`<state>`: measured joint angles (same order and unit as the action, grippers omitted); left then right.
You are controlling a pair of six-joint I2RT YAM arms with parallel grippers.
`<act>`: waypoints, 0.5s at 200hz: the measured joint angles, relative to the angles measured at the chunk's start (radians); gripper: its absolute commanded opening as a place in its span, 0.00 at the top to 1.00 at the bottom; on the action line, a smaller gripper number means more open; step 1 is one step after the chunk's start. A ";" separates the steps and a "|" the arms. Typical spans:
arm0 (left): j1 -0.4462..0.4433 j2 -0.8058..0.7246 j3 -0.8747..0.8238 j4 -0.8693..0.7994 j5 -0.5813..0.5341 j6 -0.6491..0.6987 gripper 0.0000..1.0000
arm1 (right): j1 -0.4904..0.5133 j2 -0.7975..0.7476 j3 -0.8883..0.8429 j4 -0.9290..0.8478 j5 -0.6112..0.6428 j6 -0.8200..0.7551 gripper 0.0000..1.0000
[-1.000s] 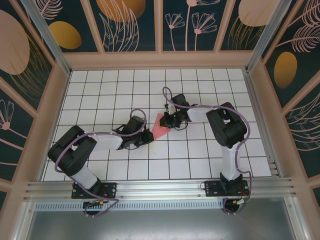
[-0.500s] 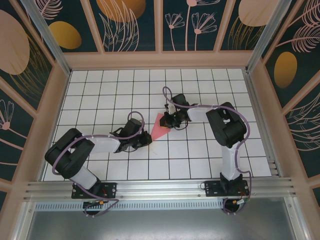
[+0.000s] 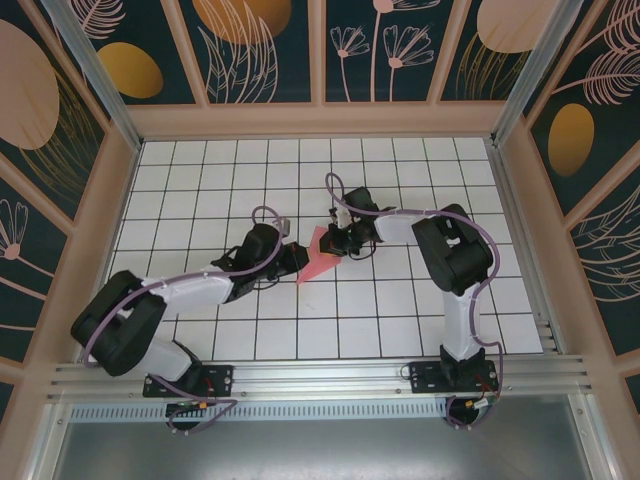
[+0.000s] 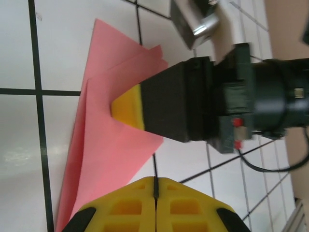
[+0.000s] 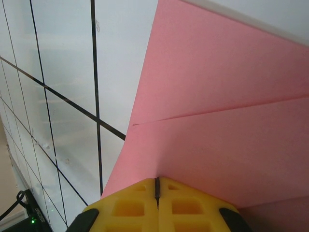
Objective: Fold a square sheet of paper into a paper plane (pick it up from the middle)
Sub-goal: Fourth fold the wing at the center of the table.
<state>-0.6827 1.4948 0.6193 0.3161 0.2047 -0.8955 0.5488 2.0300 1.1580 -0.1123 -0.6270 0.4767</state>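
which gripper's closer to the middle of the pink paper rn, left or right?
Right. The right gripper is shut with its tip on the pink paper, about mid-sheet. The left gripper is shut at the paper's edge.

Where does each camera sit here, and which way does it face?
Top external: above and behind the bases, looking down at the tiled table; both arms, left hand and right hand at the folded pink paper.
Left wrist: on the left arm, looking past its shut yellow fingers at the paper and right hand.
Right wrist: close over the paper, own shut fingers at bottom.
All three share the paper.
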 measured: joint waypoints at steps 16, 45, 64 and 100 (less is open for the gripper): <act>0.000 0.063 0.012 0.002 0.000 0.000 0.93 | 0.000 0.000 0.000 0.000 0.000 0.000 0.93; 0.000 0.132 0.029 0.002 -0.003 0.000 0.93 | 0.000 0.000 0.000 0.000 0.000 0.000 0.92; 0.000 0.163 0.052 0.003 -0.003 0.000 0.93 | 0.000 0.000 0.000 -0.001 0.000 0.000 0.93; 0.000 0.223 0.092 0.006 0.027 0.000 0.93 | -0.001 0.002 0.002 -0.002 -0.003 0.000 0.93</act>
<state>-0.6827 1.7180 0.7109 0.3225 0.2314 -0.8951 0.5480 2.0319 1.1603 -0.1146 -0.6296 0.4763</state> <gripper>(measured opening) 0.075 0.075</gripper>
